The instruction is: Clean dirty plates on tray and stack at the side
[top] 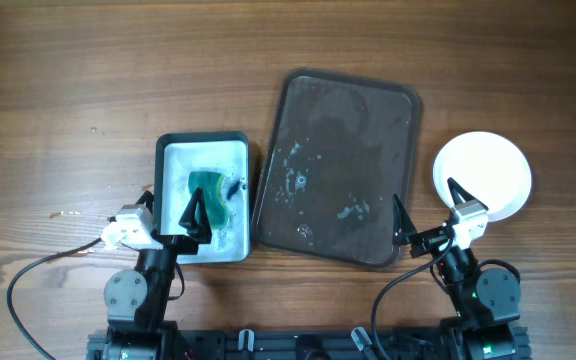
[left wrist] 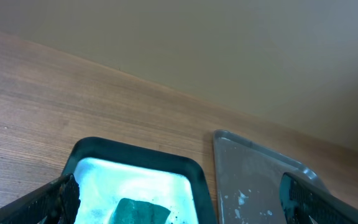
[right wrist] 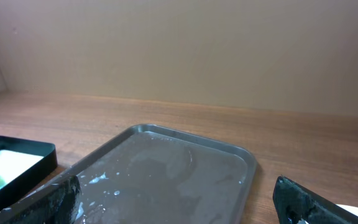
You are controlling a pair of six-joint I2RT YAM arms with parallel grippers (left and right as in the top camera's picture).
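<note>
A grey tray point(top: 336, 165) lies in the middle of the table, bare but for white smears; it also shows in the left wrist view point(left wrist: 253, 180) and the right wrist view point(right wrist: 166, 180). A white plate point(top: 483, 175) sits on the wood to the right of the tray. A green sponge point(top: 208, 192) lies in a dark-rimmed white basin point(top: 205, 143), also in the left wrist view point(left wrist: 138, 213). My left gripper point(top: 196, 215) is open over the basin's near end. My right gripper point(top: 430, 212) is open between the tray's near right corner and the plate.
The basin point(left wrist: 135, 160) stands just left of the tray. A cable point(top: 38, 265) runs from the left arm across the near left of the table. A wall rises behind the table's far edge.
</note>
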